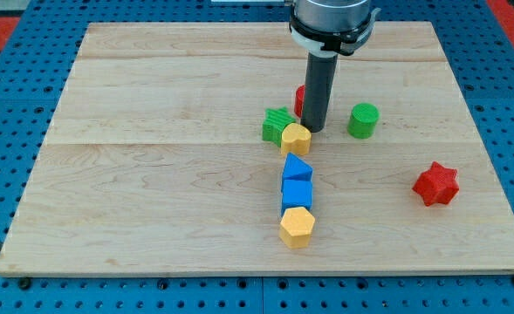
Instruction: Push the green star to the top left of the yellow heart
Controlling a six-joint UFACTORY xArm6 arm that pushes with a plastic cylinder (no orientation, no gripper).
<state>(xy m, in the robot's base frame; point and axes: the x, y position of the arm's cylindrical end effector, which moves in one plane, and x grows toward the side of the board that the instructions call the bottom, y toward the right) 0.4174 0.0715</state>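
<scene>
The green star (277, 125) lies near the middle of the wooden board, touching the upper left side of the yellow heart (297, 138). My tip (314, 130) stands just to the right of the heart's top and right of the star. The rod hides most of a red block (300, 99) behind it.
A green cylinder (362, 120) stands to the right of the rod. A red star (436, 183) lies at the view's right. Below the heart, two blue blocks (297, 168) (297, 194) and a yellow hexagon (297, 227) form a column. The wooden board (152, 174) ends near the view's bottom.
</scene>
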